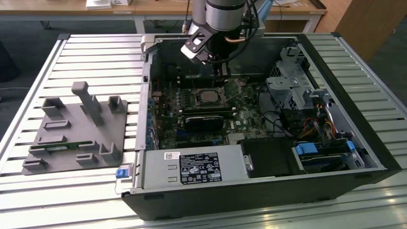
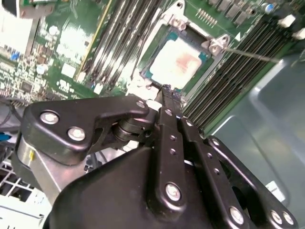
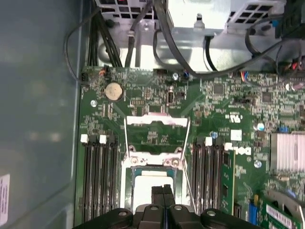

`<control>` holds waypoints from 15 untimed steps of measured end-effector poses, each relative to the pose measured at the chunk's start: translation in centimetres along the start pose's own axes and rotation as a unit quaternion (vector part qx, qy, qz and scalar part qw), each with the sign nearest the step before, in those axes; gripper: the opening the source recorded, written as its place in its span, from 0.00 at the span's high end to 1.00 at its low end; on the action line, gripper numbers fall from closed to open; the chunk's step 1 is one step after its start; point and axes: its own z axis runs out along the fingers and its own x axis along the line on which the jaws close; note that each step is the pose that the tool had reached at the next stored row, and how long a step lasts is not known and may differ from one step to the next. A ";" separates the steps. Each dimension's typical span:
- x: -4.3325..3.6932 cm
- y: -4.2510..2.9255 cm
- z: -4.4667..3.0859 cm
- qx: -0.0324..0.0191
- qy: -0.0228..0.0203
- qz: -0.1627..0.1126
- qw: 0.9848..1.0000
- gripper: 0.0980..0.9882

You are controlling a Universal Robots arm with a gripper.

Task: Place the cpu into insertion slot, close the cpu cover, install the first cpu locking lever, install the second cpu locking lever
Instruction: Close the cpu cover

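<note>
My gripper (image 3: pixel 163 191) is closed, with its two black fingers pressed together and nothing between them. Its tip is at one edge of the socket (image 3: pixel 126 183). The cpu (image 2: pixel 177 63) lies flat inside the socket. It is square, with its dull silvery top facing up and a reddish mark on it. A thin steel lever (image 2: pixel 248 55) points away from one corner, across the black ribbed memory slots (image 2: pixel 259 38). The smooth grey case wall (image 2: pixel 267 124) stands near.
</note>
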 end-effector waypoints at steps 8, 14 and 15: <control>0.00 0.56 -0.35 0.000 0.000 -0.007 1.000 0.98; -0.02 1.78 -0.31 0.000 0.000 -0.007 1.000 0.98; -0.03 1.98 -0.30 0.000 0.000 -0.007 1.000 0.98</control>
